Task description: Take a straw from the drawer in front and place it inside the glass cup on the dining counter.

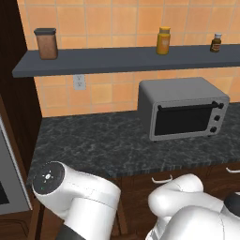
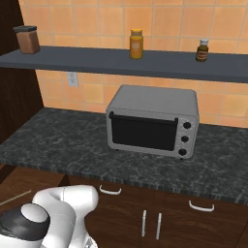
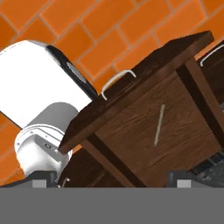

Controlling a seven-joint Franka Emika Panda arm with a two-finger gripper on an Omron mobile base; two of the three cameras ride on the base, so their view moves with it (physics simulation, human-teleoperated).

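Hand view: straw [image 3: 159, 125] lies in the open drawer [image 3: 144, 131].

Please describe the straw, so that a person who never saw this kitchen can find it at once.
Find the open dark wood drawer with the curved white handle on its front. On its floor lies the straw, a thin, straight, pale tan stick, alone and much lighter than the wood around it.

Straw [image 3: 159, 125] inside open drawer [image 3: 131, 131]

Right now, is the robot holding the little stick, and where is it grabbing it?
No, nothing is held. The gripper is open above the pulled-out drawer, and the straw lies flat on the drawer's bottom, untouched.
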